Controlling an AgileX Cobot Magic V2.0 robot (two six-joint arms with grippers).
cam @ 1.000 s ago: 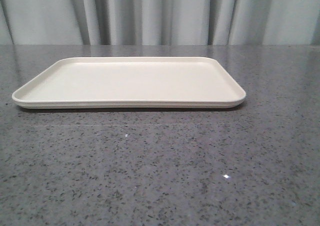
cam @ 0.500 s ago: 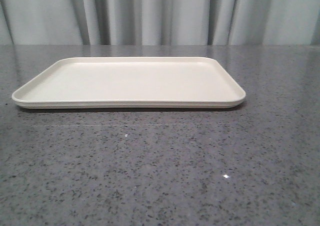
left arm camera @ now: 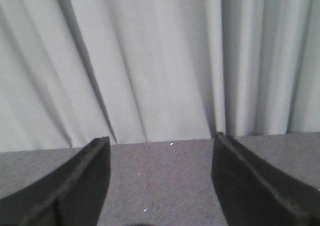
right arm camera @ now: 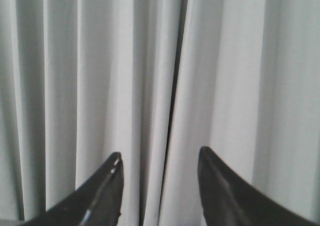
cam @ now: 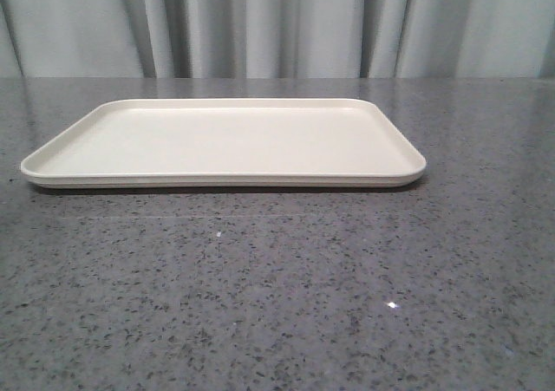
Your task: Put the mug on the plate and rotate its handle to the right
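Observation:
The cream-white plate lies flat on the grey speckled table, in the middle of the front view, with nothing on it. The mug and its handle are out of view in every frame. Neither arm shows in the front view. In the left wrist view my left gripper is open, its black fingers wide apart over bare tabletop, facing the curtain. In the right wrist view my right gripper is open too, with only curtain folds between its fingers.
A pale pleated curtain hangs behind the table's far edge. The grey speckled tabletop stretches in front of the plate and on both sides of it.

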